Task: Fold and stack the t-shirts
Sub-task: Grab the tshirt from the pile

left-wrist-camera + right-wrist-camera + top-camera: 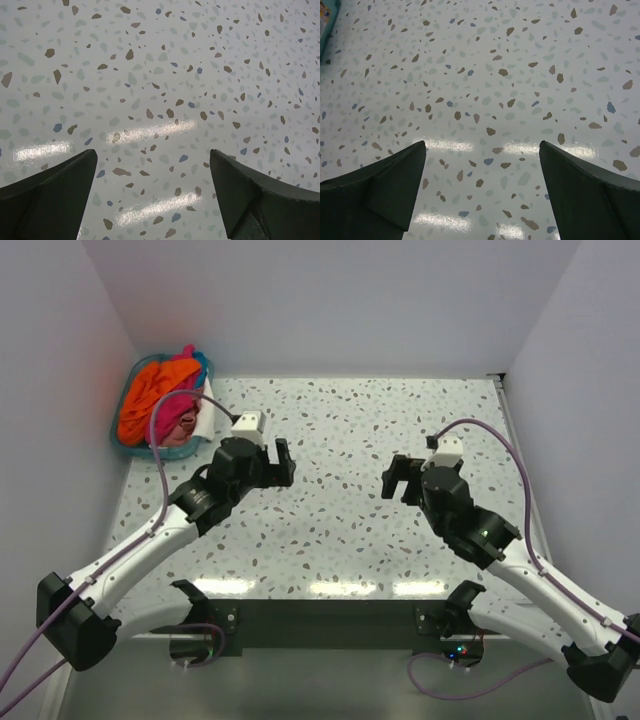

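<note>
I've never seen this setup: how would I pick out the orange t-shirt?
Start at the speckled table and look to its far left corner, where a teal basket sits by the wall. The orange t-shirt is heaped in it, toward its left side. It is the only orange cloth; its neighbours are a pink cloth and a white cloth.

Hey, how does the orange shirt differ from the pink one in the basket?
Colour aside, the orange shirt shows more cloth than the pink shirt. The orange shirt is heaped along the left side of the basket; the pink shirt is bunched toward the middle and right. Both are crumpled and unfolded inside the basket.
</note>
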Robot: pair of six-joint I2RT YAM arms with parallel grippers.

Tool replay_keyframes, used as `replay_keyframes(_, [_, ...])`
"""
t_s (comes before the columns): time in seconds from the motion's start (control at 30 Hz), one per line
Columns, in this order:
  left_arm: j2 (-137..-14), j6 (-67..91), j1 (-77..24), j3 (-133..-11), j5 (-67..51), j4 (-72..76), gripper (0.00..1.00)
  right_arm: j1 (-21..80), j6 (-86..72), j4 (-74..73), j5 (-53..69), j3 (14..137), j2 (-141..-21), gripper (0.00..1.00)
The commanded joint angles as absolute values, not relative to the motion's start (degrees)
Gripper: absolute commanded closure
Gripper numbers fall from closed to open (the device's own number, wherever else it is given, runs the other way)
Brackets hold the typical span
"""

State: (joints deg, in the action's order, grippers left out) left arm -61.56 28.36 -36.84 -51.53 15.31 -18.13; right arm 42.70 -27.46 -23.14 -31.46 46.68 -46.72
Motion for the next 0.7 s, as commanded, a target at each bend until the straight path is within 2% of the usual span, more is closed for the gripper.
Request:
replay_keyframes(0.0, [-63.2,29.7,-36.9,-55.8,18.1,-16.3,0.0,42.7,-26.0,-23.6,-30.3,47.6,-45.9,0.01])
replay_keyframes(0.13, [-67.0,30.0,-36.4,-60.9,24.8,-18.2,0.0,42.7,-24.3,-24.4,-28.9,48.1,-46.1,0.01])
replay_keyframes(0.23, [-70.6,30.8,-32.4,-66.7,27.5,-20.9,0.0,42.7,-23.7,-25.7,-27.1,49.2,-47.8,0.01])
replay_keyframes(0.47, [-78.7,32.5,-12.1,-78.0,31.2,-21.0,0.03,42.7,-24.4,-25.3,-18.3,50.6,-51.6,0.01])
replay_keyframes(0.67, [-87.3,33.1,-1.2,-85.7,35.1,-21.2,0.1,42.7,-25.1,-23.5,-13.5,50.9,-54.0,0.01])
